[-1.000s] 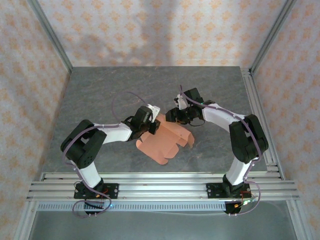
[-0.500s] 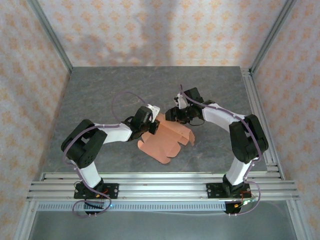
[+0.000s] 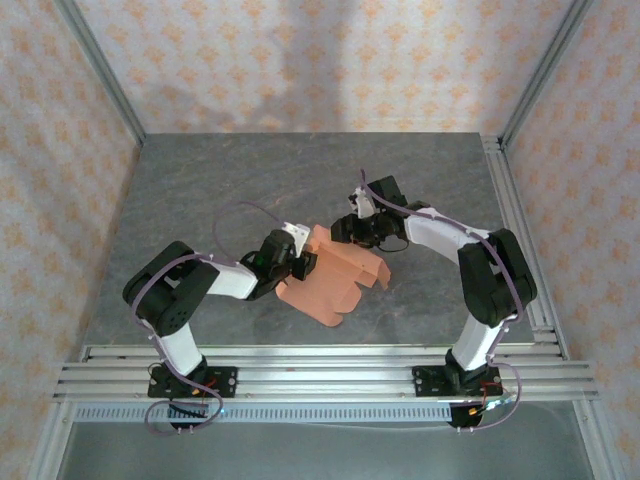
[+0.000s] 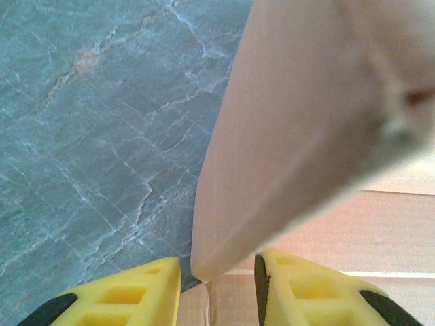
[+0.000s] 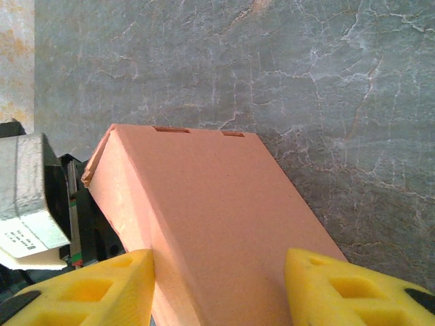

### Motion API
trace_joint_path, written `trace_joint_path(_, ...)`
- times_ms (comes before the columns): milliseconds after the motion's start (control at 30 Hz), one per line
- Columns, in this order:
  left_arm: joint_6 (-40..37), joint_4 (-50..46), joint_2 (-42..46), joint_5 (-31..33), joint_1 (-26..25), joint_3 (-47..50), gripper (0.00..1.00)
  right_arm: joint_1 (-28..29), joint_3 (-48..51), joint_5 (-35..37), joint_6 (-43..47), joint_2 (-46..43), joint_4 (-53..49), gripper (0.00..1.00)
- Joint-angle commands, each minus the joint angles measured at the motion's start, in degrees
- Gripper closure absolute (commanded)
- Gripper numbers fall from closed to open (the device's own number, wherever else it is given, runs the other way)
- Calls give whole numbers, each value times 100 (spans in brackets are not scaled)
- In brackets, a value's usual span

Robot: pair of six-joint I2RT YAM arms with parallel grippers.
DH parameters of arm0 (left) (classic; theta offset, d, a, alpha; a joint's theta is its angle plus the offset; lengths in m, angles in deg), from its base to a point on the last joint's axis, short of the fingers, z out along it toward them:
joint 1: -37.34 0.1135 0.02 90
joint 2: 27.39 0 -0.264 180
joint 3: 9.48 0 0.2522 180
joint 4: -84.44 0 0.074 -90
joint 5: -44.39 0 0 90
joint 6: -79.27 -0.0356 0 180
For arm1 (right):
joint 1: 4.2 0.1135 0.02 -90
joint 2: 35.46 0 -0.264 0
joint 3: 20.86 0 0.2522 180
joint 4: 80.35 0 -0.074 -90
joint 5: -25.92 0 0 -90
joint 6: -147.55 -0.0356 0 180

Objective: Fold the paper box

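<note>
Now the left gripper (image 4: 217,275): its yellow jaws stand narrowly parted, and the pointed corner of a raised flap of the paper box (image 4: 285,136) dips between them, with a sliver of gap on one side. Over to the right gripper (image 5: 219,258), about half wide and astride a lifted panel. Card fills the space between the jaws, but whether they squeeze it cannot be told. Two small slots (image 5: 171,129) sit along that panel's far fold. Further out, the salmon box lies partly folded in mid-table between both arms, its flat tabs toward the near edge of the grey stone-patterned table (image 3: 230,180).
</note>
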Motion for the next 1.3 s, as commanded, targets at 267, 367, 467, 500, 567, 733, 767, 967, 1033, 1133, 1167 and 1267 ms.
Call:
trace_joint_path(267, 163, 1169, 16, 63, 10, 207, 71, -7, 127, 510, -168, -53, -248, 49)
trace_joint_path(367, 173, 1308, 3, 60, 27, 235, 74, -11, 128, 498, -209, -61, -223, 49)
trace_joint_path(467, 175, 1305, -74, -42, 45, 158, 77, -11, 106, 476, -225, -42, -256, 49)
trace_joint_path(500, 174, 1293, -102, -66, 54, 124, 77, -10, 97, 458, -236, -39, -257, 49)
trace_joint_path(567, 190, 1342, -148, -79, 61, 110, 77, -6, 95, 450, -253, -60, -258, 49)
trace_joint_path(733, 219, 1452, -219, -182, 121, 119, 78, -12, 123, 460, -280, -103, -274, 49)
trace_joint_path(767, 217, 1487, -225, -199, 118, 127, 78, -9, 127, 466, -288, -102, -278, 49)
trace_joint_path(967, 120, 1509, -328, -434, 168, -7, 77, 14, 120, 483, -374, -100, -295, 49)
trace_joint_path(1033, 85, 1437, -350, -513, 184, -63, 78, 51, 71, 516, -377, -111, -335, 49)
trace_joint_path(1133, 81, 1444, -360, -610, 220, -81, 81, 94, 25, 573, -379, -130, -366, 49)
trace_joint_path(1167, 80, 1445, -363, -645, 229, -83, 82, 105, 13, 593, -386, -135, -370, 49)
trace_joint_path(1267, 60, 1431, -351, -695, 245, -92, 88, 129, 9, 602, -409, -184, -377, 49)
